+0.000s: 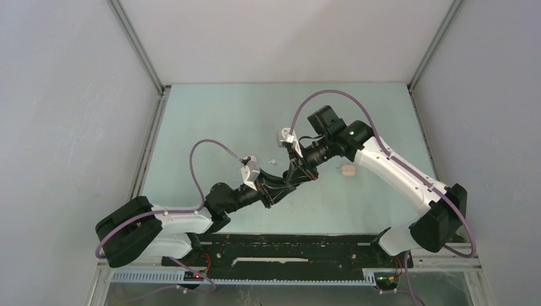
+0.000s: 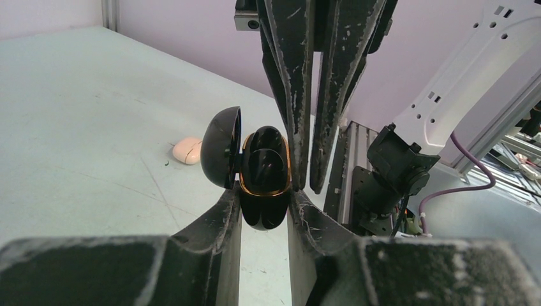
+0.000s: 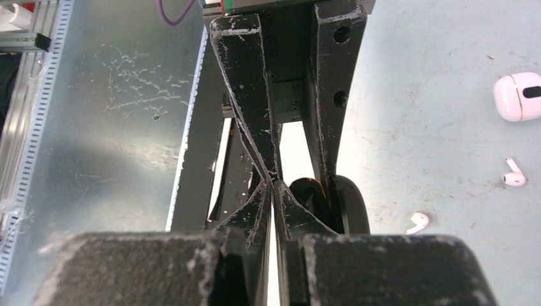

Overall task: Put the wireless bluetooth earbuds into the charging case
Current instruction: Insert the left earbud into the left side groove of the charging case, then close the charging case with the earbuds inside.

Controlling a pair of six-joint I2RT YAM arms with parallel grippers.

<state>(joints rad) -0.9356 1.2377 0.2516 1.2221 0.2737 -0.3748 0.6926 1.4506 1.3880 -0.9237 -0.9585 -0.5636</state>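
Note:
My left gripper [image 2: 265, 204] is shut on a black charging case [image 2: 263, 210] with a gold rim, held above the table with its lid [image 2: 222, 148] swung open. A dark earbud-shaped form [image 2: 265, 162] sits inside the case. My right gripper [image 3: 274, 185] comes down from above, its jaws shut with nothing showing between them, tips right beside the case's open rim. The two grippers meet in the top view, left [image 1: 286, 186] and right [image 1: 295, 174]. Two white earbuds [image 3: 513, 175] [image 3: 418, 222] lie on the table.
A white case [image 3: 518, 95] with a gold seam lies beyond the white earbuds. A pinkish closed case [image 1: 348, 170] sits on the table right of the grippers, and it also shows in the left wrist view [image 2: 187, 151]. The metal rail [image 1: 287, 245] runs along the near edge.

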